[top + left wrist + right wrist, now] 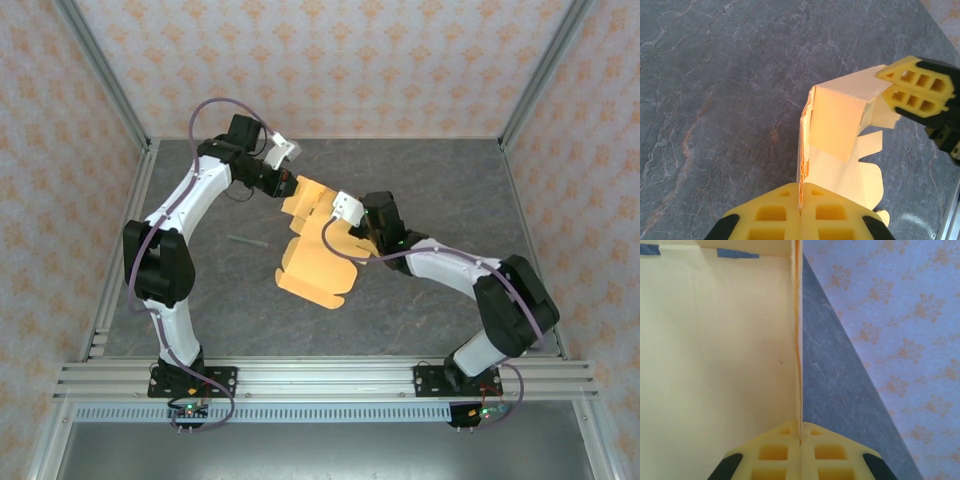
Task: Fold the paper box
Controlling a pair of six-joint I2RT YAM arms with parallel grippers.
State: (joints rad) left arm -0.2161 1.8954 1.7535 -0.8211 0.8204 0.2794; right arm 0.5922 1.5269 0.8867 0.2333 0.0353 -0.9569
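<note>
Closest to me, left gripper [800, 202] is pinched tight on a card edge of the box [840, 125], which rises ahead of it over the bench [715, 100]. Right gripper [800, 432] is likewise clamped on a wall edge, with a pale panel [715, 365] spreading to its left. I judge the fold about halfway: one corner and some walls stand, but flaps [312, 275] below both grippers hang loose and tabs [871, 145] are untucked. Nothing lies inside the half-formed box that I can see.
</note>
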